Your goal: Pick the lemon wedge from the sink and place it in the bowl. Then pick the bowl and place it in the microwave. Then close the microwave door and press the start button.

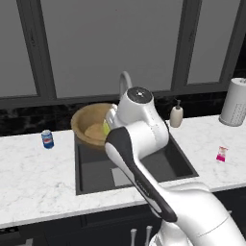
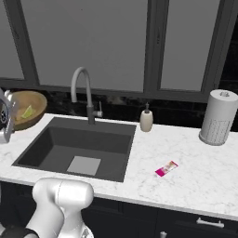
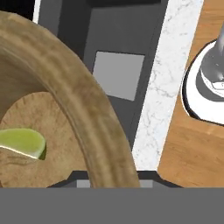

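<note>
The wooden bowl [image 1: 89,126] hangs tilted over the back left corner of the dark sink [image 1: 96,175], above the counter. The lemon wedge [image 1: 105,128] lies inside it. In the hand view the bowl's rim [image 3: 83,100] runs down between my fingertips, and my gripper [image 3: 113,180] is shut on it; the lemon wedge [image 3: 22,142] rests on the bowl's floor to the left. The right base view has the bowl [image 2: 32,106] with the lemon wedge [image 2: 27,111] at the far left, beside the sink [image 2: 51,151]. My white wrist hides the fingers in the left base view.
A curved faucet [image 2: 82,90] stands behind the sink, a soap dispenser [image 2: 146,120] to its right. A paper towel roll [image 2: 217,117] stands at the back right, and a pink packet [image 2: 166,168] lies on the counter. A soda can [image 1: 47,139] stands left of the sink.
</note>
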